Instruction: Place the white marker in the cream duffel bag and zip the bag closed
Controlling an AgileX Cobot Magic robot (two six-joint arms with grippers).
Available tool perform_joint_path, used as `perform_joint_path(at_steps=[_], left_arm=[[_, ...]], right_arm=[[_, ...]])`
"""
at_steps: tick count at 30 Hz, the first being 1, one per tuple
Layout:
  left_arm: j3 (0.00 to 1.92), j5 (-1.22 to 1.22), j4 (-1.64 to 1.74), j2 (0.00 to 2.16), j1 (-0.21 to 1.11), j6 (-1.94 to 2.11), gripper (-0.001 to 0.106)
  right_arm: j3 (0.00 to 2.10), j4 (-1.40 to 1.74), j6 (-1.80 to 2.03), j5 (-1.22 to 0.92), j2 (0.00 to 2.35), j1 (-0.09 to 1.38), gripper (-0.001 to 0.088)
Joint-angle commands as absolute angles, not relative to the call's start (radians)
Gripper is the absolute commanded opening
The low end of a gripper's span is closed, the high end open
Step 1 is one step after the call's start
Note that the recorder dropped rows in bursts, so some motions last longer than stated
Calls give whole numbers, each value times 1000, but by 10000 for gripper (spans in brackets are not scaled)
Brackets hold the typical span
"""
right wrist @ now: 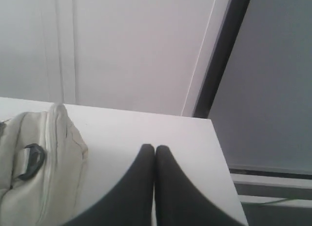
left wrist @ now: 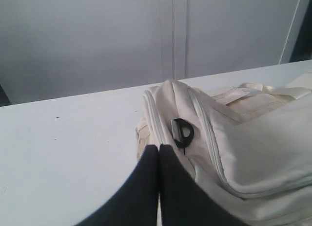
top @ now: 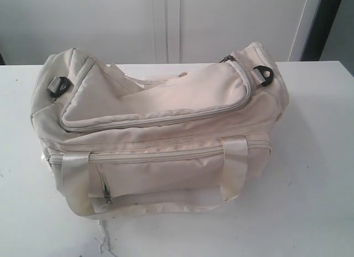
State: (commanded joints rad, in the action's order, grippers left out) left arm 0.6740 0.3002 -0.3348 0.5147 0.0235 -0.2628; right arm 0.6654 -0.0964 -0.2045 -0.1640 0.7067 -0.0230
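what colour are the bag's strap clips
Black strap clips on the cream duffel bag, best in exterior view.

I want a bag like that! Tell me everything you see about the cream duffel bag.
The cream duffel bag is soft, slumped fabric resting on the white table. It has a curved, zip-edged top flap, a front zip pocket with a metal pull, cream webbing handles, and a black strap clip at each end.
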Motion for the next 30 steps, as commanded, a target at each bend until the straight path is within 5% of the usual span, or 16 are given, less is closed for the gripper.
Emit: perform_joint_path(at_steps=[11,30], left_arm=[[415,185,-328,187,76,-260,0],[380,284,-328,92,76,-269,0]], right_arm=[[364,-96,-205,-154,292,-10,7],[360,-104,-155,-222,241,-10,7]])
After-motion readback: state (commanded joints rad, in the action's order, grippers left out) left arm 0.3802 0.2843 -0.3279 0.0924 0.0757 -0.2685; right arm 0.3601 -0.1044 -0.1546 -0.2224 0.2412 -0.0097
